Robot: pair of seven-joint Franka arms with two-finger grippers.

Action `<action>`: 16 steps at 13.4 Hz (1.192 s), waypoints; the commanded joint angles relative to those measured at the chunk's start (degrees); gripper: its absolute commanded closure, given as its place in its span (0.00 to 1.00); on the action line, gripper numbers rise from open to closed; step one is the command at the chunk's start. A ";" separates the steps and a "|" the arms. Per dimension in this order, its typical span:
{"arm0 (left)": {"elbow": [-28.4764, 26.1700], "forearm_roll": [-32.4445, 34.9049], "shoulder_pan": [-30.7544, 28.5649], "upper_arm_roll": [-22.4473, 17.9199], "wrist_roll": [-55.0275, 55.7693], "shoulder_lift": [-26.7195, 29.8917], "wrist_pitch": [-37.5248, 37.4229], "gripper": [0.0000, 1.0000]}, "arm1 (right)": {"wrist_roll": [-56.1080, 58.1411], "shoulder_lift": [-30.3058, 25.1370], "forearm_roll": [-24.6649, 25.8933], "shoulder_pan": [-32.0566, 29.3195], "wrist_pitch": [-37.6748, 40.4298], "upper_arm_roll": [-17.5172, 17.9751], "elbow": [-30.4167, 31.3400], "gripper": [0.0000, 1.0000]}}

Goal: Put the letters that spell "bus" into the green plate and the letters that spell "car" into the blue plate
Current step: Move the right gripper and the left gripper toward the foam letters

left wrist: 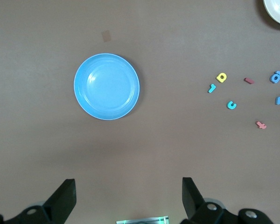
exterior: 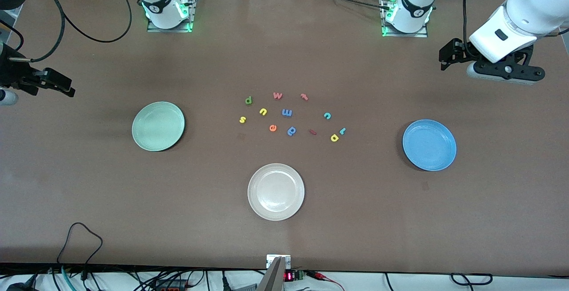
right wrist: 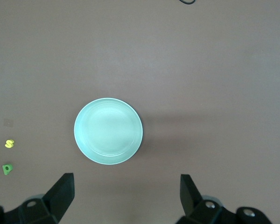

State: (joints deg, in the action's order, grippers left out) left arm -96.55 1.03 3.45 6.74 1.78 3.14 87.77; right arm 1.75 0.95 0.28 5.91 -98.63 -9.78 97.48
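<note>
1. Sorting has not begun: the green plate (exterior: 158, 126) and the blue plate (exterior: 429, 145) both hold nothing, and all letters lie in one loose group on the table (exterior: 284, 37) between them.

2. The left gripper (exterior: 449, 55) hangs high over the table's edge at the left arm's end, its fingers spread wide and holding nothing. The blue plate lies below and ahead of it in the left wrist view, and the letters lie further on from the plate.

3. The right gripper (exterior: 53, 82) hangs high over the right arm's end of the table, also spread wide and with nothing in it. The green plate lies just ahead of it, well apart from the letters.

4. Risk of the wrong letter: the green round-bodied letter (exterior: 249, 100) for "bus" has a look-alike, the blue round-bodied letter (exterior: 291, 131), and the orange "e" (exterior: 273, 128) lies near the yellow "u" (exterior: 263, 112) and the yellow "s" (exterior: 242, 120).

5. Risk of a double catch: the yellow "a" (exterior: 334, 137) and the teal "r" (exterior: 342, 130) lie just beside each other, so wide fingers probably push or lift both. The teal "c" (exterior: 327, 115) lies near the red "t" (exterior: 304, 97).

6. Risk of a missed grip: the letters are tiny and flat, so the fingertips can slide over them or flick them away.

7. Risk of a collision: both arms must reach into the same small group, so they may meet if they move together.
</note>
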 commanded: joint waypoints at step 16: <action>0.22 -0.06 0.86 8.54 -0.90 -13.40 -6.42 0.00 | -19.30 25.32 -7.58 25.62 -18.08 0.37 -0.10 0.04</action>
State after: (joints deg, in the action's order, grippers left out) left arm -97.36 0.98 3.94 13.09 1.75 -5.67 77.19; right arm -13.88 24.23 -6.74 28.54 -115.69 -8.72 98.40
